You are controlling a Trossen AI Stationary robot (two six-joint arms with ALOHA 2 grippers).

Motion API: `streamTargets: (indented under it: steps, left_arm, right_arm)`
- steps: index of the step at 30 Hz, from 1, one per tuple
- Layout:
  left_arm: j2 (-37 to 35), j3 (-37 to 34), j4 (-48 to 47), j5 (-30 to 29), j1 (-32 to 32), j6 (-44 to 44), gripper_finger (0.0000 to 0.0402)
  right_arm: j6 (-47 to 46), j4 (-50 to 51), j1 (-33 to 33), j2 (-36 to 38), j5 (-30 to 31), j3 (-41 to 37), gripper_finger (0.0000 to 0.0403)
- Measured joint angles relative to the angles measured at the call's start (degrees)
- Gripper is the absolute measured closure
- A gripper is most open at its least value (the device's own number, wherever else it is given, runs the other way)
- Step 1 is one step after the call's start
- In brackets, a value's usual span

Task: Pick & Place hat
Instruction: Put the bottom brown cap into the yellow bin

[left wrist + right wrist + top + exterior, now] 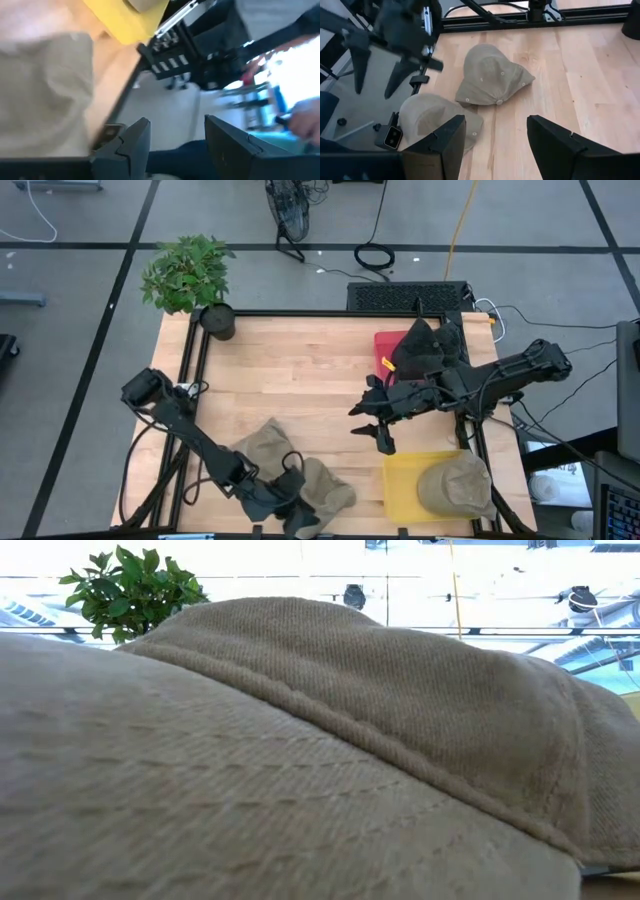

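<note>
The left gripper (298, 518) hangs at the near edge of the table with its fingers spread and nothing between them; in its own wrist view the gap between the two dark fingers (135, 142) shows only the floor past the table's edge; one tan hat (322, 488) lies crumpled right against it, touching or nearly so, on the side toward the yellow tray (400, 490); a second tan hat (266, 445) lies just beside the first, further in on the wood and close along the left arm's forearm; the right gripper (377, 432) hovers over the middle of the table, fingers likewise spread and empty, well apart from both loose hats; from its wrist view the two hats lie ahead of it, toward the left arm; a third tan hat (455, 483) already sits in the yellow tray at the near right corner; the left arm is plainly the nearer one to both loose hats, and the tray lies across from them along the near edge, so the carry would likely run sideways along that edge; the low view is filled by tan hat cloth (300, 760) pressed close to the lens
</note>
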State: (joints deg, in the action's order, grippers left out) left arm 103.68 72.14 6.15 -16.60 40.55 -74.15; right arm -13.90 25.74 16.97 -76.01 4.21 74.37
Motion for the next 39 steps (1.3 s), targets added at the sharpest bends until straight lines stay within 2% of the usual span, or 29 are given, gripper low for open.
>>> streamTargets:
  steps: [4,9,13,17,21,24,27,32,39]
  left_arm:
    - [-0.63,5.93,-17.23,2.38,-1.05,7.39,0.0213]
    - [-0.79,15.64,-39.06,0.85,-3.65,27.11,0.0213]
    - [-0.53,17.37,-41.69,0.31,-5.95,40.05,0.0213]
    - [-0.73,18.19,-43.06,5.68,-7.51,49.21,0.0213]
    - [-0.58,17.09,-51.21,10.01,-7.74,58.39,0.0213]
    - [-0.57,16.30,-57.61,13.43,-7.19,59.10,0.0213]
    - [-0.57,15.40,-59.78,14.13,-6.88,57.30,0.0213]
    - [-0.61,15.39,-57.06,13.55,-7.31,55.17,0.0213]
    - [0.00,15.45,-51.50,13.58,-7.30,58.66,0.0213]
  right_arm:
    - [0.72,-0.08,-0.13,0.48,0.05,-0.02,0.0206]
    - [1.59,-0.32,-0.49,0.66,0.74,-0.02,0.0206]
    - [1.52,-0.39,-0.52,0.70,2.27,-0.02,0.0206]
    - [1.46,-0.45,-0.52,0.70,3.51,-0.02,0.0206]
    - [1.27,0.20,-0.52,0.70,5.01,-0.02,0.0206]
    - [1.15,0.29,-0.57,0.70,5.16,-0.02,0.0206]
    - [1.13,0.27,-0.55,0.70,5.20,-0.02,0.0206]
    - [1.13,0.22,-0.55,0.70,6.67,-0.02,0.0206]
    - [1.11,-0.09,-0.90,0.70,7.46,-0.02,0.0206]
